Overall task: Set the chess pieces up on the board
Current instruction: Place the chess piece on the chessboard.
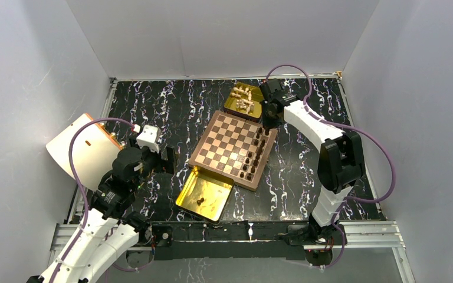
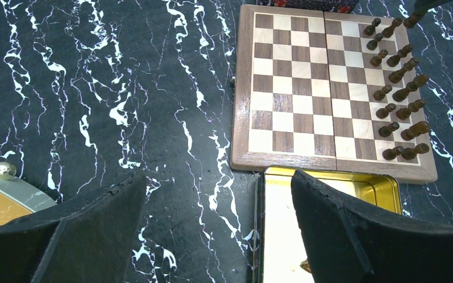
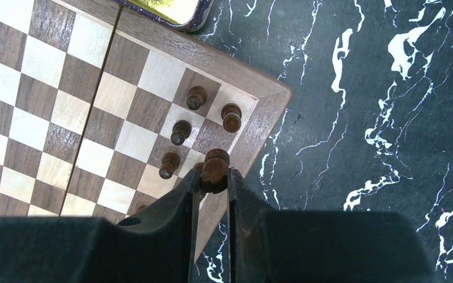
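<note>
The board (image 1: 224, 141) lies at an angle mid-table. Several dark chess pieces (image 1: 253, 156) stand in two rows along its right side; they also show in the left wrist view (image 2: 398, 88). My right gripper (image 1: 265, 127) is at the board's far right corner, shut on a dark piece (image 3: 214, 167) held just above the edge squares, next to the standing pieces (image 3: 180, 132). My left gripper (image 2: 218, 194) is open and empty, over the table left of the near gold tray (image 2: 365, 183). One dark piece (image 1: 200, 201) lies in that tray (image 1: 212, 183).
A second gold tray (image 1: 233, 107) holding cream pieces (image 1: 245, 100) sits behind the board's far corner. A pale panel with an orange edge (image 1: 79, 147) leans at the left wall. The table is black marble with white veins (image 1: 153, 112).
</note>
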{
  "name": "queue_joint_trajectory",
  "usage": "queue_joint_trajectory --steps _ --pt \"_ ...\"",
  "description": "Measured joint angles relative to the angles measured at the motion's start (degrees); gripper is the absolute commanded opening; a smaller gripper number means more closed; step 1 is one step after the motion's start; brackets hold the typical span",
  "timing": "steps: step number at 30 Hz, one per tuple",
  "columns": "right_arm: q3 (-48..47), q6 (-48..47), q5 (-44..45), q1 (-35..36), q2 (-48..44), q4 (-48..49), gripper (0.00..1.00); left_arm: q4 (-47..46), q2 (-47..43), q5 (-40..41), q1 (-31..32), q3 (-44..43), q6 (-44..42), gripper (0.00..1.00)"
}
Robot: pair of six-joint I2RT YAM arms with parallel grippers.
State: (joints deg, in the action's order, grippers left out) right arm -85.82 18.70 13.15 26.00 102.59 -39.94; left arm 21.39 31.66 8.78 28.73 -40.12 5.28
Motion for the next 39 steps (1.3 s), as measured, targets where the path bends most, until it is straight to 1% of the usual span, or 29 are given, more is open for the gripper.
queue_joint_trajectory --steps 19,39 --pt "1.3 0.6 -1.7 -0.1 3.2 2.5 0.24 0.0 -0.4 0.3 0.0 0.0 -0.2 0.9" --pt "3.2 0.6 -1.7 -0.1 3.6 3.0 0.26 0.0 -0.4 1.2 0.0 0.0 -0.4 0.9"
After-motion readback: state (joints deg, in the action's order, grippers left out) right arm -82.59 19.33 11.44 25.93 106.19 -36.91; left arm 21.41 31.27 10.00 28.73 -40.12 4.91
